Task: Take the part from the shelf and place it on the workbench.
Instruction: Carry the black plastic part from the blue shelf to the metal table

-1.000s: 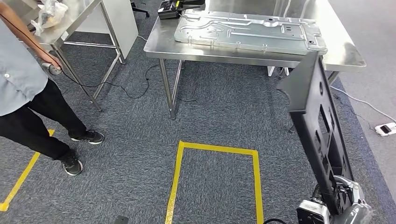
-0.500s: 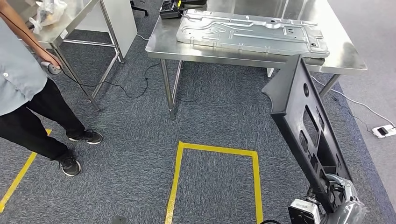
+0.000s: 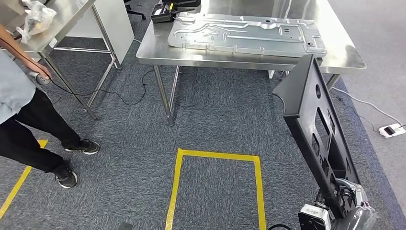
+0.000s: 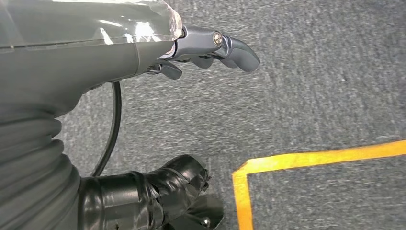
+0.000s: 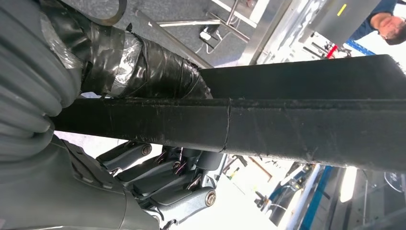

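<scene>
Even bright overhead light; glare on workbench (image 3: 344, 50)

We see grey carpet (image 3: 129, 143) with yellow tape lines (image 3: 218, 155), two steel tables (image 3: 158, 48), and a white power strip (image 3: 390, 130) near the carpet's right edge.

I am seeing a large metal panel (image 3: 246, 34) occupying most of the workbench (image 3: 344, 50), leaving bare strips along its near and right edges; a person (image 3: 24, 110) is standing far left.
</scene>
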Available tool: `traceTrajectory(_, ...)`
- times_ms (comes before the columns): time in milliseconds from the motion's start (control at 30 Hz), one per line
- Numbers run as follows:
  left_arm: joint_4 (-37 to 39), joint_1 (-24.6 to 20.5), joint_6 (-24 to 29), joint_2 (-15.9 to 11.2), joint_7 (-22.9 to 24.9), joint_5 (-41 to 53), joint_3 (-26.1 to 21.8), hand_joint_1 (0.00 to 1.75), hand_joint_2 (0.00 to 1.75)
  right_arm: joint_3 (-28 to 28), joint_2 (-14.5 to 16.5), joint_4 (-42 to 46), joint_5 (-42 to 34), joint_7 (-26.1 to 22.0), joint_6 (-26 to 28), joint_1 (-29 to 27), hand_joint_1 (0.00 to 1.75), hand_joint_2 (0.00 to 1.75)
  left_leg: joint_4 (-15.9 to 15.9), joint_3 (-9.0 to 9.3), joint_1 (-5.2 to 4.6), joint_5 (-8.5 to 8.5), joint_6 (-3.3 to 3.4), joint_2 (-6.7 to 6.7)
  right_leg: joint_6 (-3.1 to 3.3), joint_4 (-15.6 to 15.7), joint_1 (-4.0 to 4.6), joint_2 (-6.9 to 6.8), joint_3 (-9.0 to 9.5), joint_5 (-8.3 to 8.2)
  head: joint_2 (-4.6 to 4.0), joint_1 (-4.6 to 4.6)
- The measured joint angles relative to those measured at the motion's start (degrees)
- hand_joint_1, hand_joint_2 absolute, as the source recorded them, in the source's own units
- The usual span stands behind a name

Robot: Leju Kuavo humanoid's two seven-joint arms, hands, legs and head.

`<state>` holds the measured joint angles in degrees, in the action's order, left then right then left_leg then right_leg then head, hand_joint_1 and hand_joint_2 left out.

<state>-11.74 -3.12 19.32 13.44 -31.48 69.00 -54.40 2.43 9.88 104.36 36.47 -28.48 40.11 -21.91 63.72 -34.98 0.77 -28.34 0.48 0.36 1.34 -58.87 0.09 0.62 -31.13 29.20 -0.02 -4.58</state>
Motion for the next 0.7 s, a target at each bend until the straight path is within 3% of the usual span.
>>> traceTrajectory(67,0.0,-0.1,-0.2,-0.2,-0.1,0.0,0.0,0.0,1.75,0.0,0.0,0.0,-0.2,0.0,0.0,0.0,1.75,1.75,-3.9,1.6,-0.46,1.04,0.63,-0.09,-0.49,-0.1,-0.02,0.1,-0.06,0.25,0.0,-0.01)
traceTrajectory(200,0.0,0.0,-0.5,-0.2,-0.2,0.1,0.0,0.0,1.75,0.0,0.0,0.1,-0.7,0.0,0.0,0.0,1.75,1.75,-5.6,2.49,-0.23,1.18,1.27,-0.08,-1.85,-1.0,-0.19,-0.04,-0.26,1.05,0.02,-0.05)
traceTrajectory(267,0.0,-0.1,-0.5,-0.2,-0.2,0.1,0.0,0.0,1.75,0.0,0.0,0.2,-1.0,0.0,0.0,0.0,1.75,1.75,-6.2,2.99,0.01,1.33,1.69,0.02,-2.58,-5.9,-0.5,-0.17,-2.59,3.61,0.01,-0.17)
traceTrajectory(333,0.0,-0.1,-0.6,-0.2,-0.2,0.2,0.0,0.0,1.75,0.0,0.0,0.2,-1.2,0.0,0.0,0.0,1.75,1.75,-6.2,3.08,0.03,1.17,1.83,0.07,-3.22,-12.8,-0.95,-0.23,-6.6,6.21,0.01,-0.21)
traceTrajectory(367,0.0,-0.1,-0.6,-0.2,-0.2,0.3,0.0,0.0,1.75,0.0,0.0,0.2,-1.3,0.0,0.0,0.0,1.75,1.75,-6.1,3.15,0.07,1.03,1.79,0.08,-3.49,-14.6,-1.2,-0.27,-7.91,6.27,0.01,-0.21)
traceTrajectory(400,0.0,-0.1,-0.7,-0.2,-0.2,0.3,0.0,0.0,1.75,0.0,0.0,0.2,-1.4,0.0,0.0,-0.1,1.75,1.75,-6.1,3.28,0.15,0.87,1.68,0.07,-3.72,-14.5,-1.44,-0.31,-8.19,5.23,0.01,-0.21)
traceTrajectory(467,0.0,-0.1,-0.8,-0.2,-0.2,0.3,0.0,0.0,1.75,0.0,0.0,0.2,-1.7,0.0,0.0,-0.1,1.75,1.75,-5.8,3.67,0.38,0.38,1.23,0.03,-4.08,-8.4,-1.89,-0.51,-5.76,0.99,0.01,-0.21)
traceTrajectory(533,0.0,-0.1,-0.8,-0.2,-0.2,0.4,0.0,0.0,1.75,0.0,-0.1,0.2,-1.9,0.0,0.0,0.0,1.75,1.75,-5.4,3.89,0.36,-0.19,0.49,-0.03,-3.9,-2.4,-1.79,-0.62,-3.02,-1.39,0.01,-0.2)
traceTrajectory(567,0.0,-0.1,-0.8,-0.2,-0.2,0.4,0.0,0.0,1.75,0.0,-0.1,0.2,-2.0,0.0,0.0,0.0,1.75,1.75,-5.3,3.91,0.29,-0.38,0.08,-0.05,-3.55,-1.0,-1.63,-0.59,-2.47,-1.57,0.01,-0.19)
traceTrajectory(700,0.0,-0.2,-0.7,-0.2,-0.2,0.5,0.0,0.0,1.75,0.0,-0.1,0.2,-2.1,0.1,0.0,0.0,1.75,1.75,-4.7,3.97,0.42,-1.16,-1.24,-0.03,-1.58,-0.4,-1.39,-0.36,-2.08,-1.31,0.0,-0.14)
